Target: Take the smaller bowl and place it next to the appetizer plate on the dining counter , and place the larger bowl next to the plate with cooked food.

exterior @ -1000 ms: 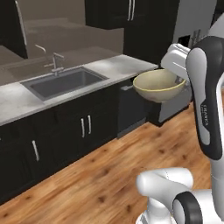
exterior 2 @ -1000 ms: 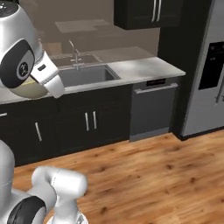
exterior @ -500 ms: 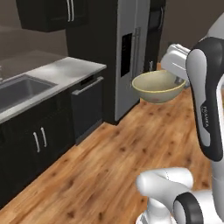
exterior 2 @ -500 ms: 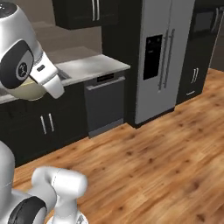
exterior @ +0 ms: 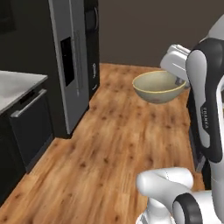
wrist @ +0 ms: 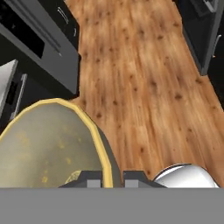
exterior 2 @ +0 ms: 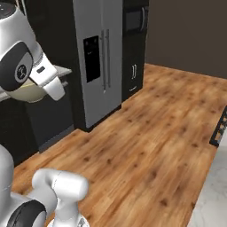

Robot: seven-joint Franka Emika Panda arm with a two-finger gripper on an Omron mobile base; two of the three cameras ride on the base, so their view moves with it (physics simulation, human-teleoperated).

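Right now the gripper [wrist: 113, 178] is clenched on the rim of the bowl [exterior: 158, 86], carrying it upright in the air above the wooden floor [exterior: 109, 148], with the fridge [exterior: 72, 57] well off beyond it.

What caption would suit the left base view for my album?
Robot hand shut on the rim of a bowl, carrying it above the wooden floor near the fridge.

The base turned, so both base views swung away from the sink and counter run; the refrigerator [exterior: 72, 61] moved into near view, and open wooden floor [exterior 2: 150, 146] and a far plain wall [exterior 2: 190, 31] appeared.
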